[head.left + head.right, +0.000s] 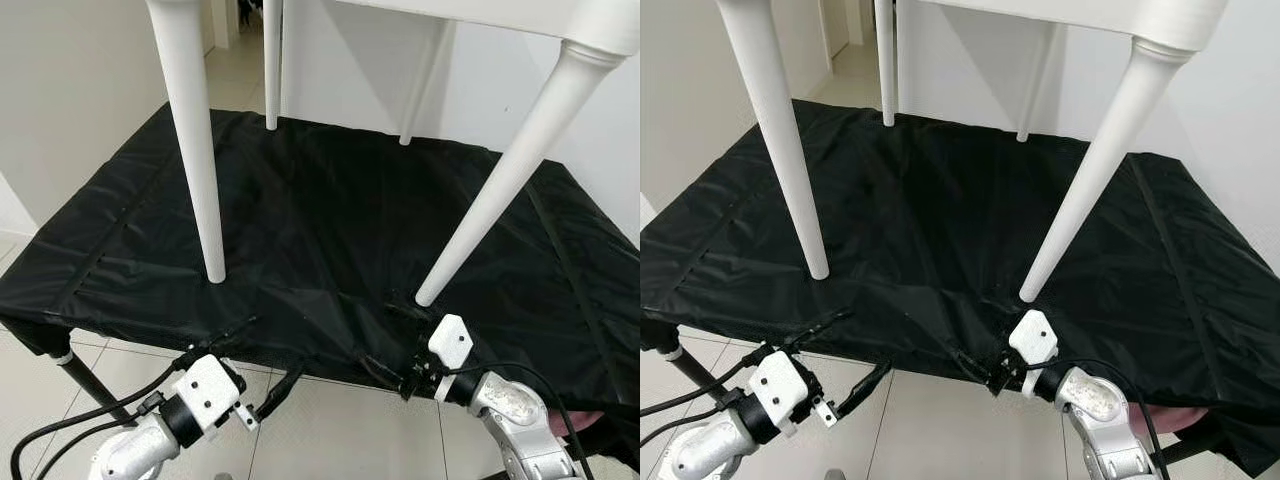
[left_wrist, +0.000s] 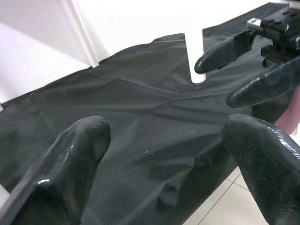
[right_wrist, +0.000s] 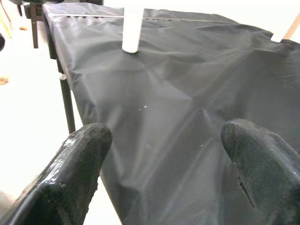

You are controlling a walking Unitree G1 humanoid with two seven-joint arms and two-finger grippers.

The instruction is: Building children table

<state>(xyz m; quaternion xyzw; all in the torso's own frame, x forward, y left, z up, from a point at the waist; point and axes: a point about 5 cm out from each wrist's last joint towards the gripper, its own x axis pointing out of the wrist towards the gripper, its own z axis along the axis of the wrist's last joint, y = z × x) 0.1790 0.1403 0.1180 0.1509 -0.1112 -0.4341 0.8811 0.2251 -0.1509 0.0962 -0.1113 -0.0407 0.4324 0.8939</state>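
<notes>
- Black cloth (image 1: 330, 220) covers the whole work surface and drapes over its near edge, wrinkled right where both grippers sit.
- White children's table (image 1: 560, 25) stands upright on the cloth on four legs, with its top up at the upper edge of the eye views. The near-left leg (image 1: 195, 150) comes down just beyond the left gripper's fingertips, and the near-right leg (image 1: 505, 170) lands just past the right gripper's fingertips.
- Left gripper (image 1: 250, 365) hangs at the near edge of the cloth, fingers spread wide apart with nothing between them. One fingertip lies right at the cloth's hem, the other is further in over the cloth. In the left wrist view the two fingers (image 2: 70, 164) frame bare cloth, and the right gripper's fingers show ahead of them next to a white leg foot.
- Right gripper (image 1: 395, 340) is also open and holding nothing, fingertips over the cloth's front edge, near the foot of the near-right leg but apart from it. Its wrist view shows fingers (image 3: 77, 173) well apart with only cloth between, and a white leg foot (image 3: 131, 30) further ahead.
- Room to move: there's a wide stretch of bare cloth between the four legs, and open floor on the near side of the fingers. A dark metal frame leg (image 1: 95, 385) sits under the cloth's left corner, off to the left of the left gripper.
</notes>
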